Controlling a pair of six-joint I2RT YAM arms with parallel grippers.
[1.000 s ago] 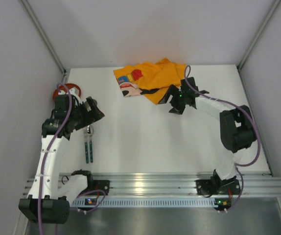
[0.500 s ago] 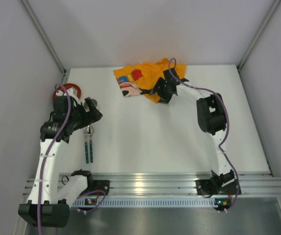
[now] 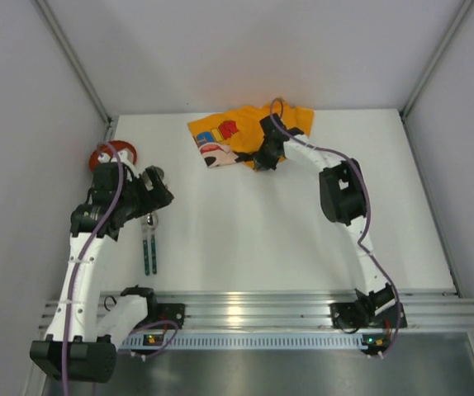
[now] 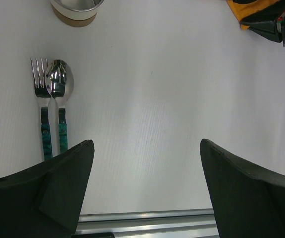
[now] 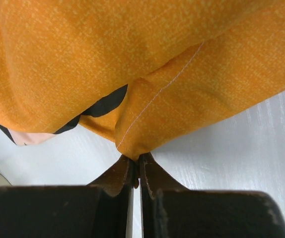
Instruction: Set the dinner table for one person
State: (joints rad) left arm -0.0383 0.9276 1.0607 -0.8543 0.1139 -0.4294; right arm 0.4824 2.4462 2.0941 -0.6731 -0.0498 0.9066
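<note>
Grasping the orange cloth (image 5: 132, 64) by its hemmed corner with the right end effector (image 5: 136, 161) near the far edge of the tabletop (image 3: 262, 231), with the left end effector (image 4: 145, 145) released; probably soft, light, limp.

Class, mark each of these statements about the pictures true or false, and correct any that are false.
1. The right gripper has its jaws shut on a corner of the orange cloth. True.
2. The left gripper holds the spoon. False: its jaws are open and empty, and the spoon lies on the table.
3. The fork and the spoon lie side by side. True.
4. The orange cloth lies beside the arm bases. False: it lies at the far edge of the table.
</note>
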